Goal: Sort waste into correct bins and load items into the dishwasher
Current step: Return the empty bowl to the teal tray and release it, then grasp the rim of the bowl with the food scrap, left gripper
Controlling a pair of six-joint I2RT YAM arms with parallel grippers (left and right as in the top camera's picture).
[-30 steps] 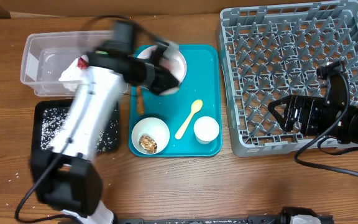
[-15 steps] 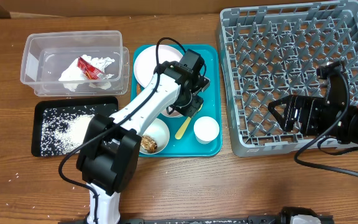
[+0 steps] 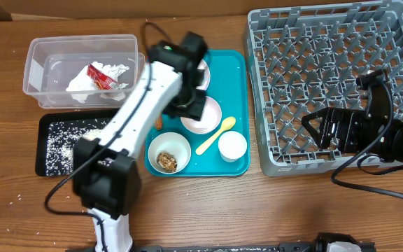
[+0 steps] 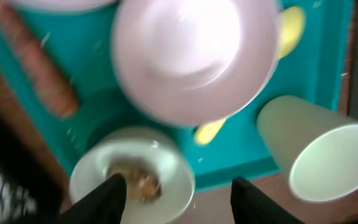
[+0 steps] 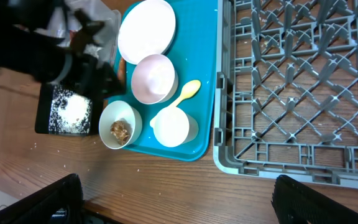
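Bowl (image 3: 168,152) with the lump (image 3: 165,161) sits near-left on the teal tray (image 3: 238,77), left fingers (image 4: 107,196) open and empty above it. Right fingers (image 5: 48,199) gape over the rack (image 3: 256,84). Likely next: grip its rim and tip the lump into the black tray (image 3: 40,150).

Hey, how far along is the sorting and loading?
Done: red wrapper in the clear tub, rice in the black tray. In hand: nothing; left gripper open over the teal tray. Left: food lump, sausage stick, plate, bowls, cup, spoon; dish rack empty.
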